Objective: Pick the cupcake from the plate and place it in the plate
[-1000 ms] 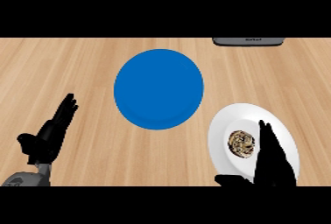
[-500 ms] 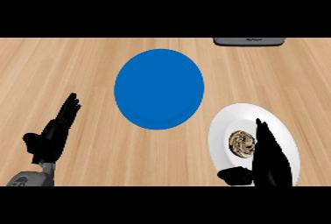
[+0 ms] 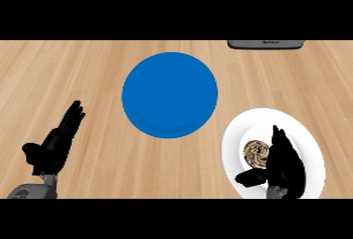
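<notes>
A brown swirled cupcake (image 3: 256, 153) sits on the white plate (image 3: 303, 135) at the lower right. My right hand (image 3: 283, 163) hovers over that plate, its straight fingers covering the cupcake's right side and its thumb out to the left below the cake; the hand is open and holds nothing. An empty blue plate (image 3: 169, 94) lies in the middle of the wooden counter. My left hand (image 3: 55, 144) rests open at the lower left, fingers pointing up and away.
A dark grey appliance edge (image 3: 266, 44) shows at the counter's far right, above the white plate. Bare wood lies between the two plates and around the left hand.
My right hand has crept slightly left and forward over the white plate, closing on the cupcake. The left hand has edged right a little. The blue plate and the cupcake stay put; the white plate has shifted slightly right.
</notes>
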Available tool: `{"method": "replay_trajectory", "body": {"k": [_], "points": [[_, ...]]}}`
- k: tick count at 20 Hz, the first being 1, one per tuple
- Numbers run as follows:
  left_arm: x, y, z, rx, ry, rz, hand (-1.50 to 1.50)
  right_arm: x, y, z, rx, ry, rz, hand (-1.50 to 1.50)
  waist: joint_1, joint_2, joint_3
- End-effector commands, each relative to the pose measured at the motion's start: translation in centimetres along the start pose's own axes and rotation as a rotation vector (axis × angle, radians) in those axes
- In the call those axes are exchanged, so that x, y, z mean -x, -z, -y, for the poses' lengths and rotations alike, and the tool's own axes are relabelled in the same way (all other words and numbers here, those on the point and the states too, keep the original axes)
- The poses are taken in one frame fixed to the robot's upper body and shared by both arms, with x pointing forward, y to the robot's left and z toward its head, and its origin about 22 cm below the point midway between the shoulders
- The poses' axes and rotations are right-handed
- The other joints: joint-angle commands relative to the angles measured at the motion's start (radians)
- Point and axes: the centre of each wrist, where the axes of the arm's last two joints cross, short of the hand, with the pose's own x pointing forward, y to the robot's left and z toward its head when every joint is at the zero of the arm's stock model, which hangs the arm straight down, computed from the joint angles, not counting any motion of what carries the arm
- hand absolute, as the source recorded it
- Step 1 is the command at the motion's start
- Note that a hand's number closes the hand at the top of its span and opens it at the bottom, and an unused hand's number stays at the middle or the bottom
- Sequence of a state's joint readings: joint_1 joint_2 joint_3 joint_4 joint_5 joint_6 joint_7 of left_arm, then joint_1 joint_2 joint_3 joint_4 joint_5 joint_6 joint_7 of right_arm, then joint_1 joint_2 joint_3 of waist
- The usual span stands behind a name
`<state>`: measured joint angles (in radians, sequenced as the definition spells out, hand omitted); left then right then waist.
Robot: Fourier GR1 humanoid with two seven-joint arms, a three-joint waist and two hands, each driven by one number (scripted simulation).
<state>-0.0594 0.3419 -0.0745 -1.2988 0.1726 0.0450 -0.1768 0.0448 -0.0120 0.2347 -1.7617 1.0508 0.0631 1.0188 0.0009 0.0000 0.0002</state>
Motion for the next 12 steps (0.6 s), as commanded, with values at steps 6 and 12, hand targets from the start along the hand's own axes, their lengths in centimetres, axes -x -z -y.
{"method": "replay_trajectory", "body": {"k": [6, 12], "points": [[-0.9, 0.5, 1.5, -0.009, 0.008, 0.008, 0.0, -0.8, 0.2, -2.9, -0.084, -0.026, 0.063, 1.5, 0.001, 0.0, 0.0], [-0.1, 0.8, 1.1, -0.002, 0.007, -0.008, 0.0, 1.5, 2.5, -1.9, -0.049, -0.006, 0.107, 1.5, -0.003, 0.0, 0.0]]}}
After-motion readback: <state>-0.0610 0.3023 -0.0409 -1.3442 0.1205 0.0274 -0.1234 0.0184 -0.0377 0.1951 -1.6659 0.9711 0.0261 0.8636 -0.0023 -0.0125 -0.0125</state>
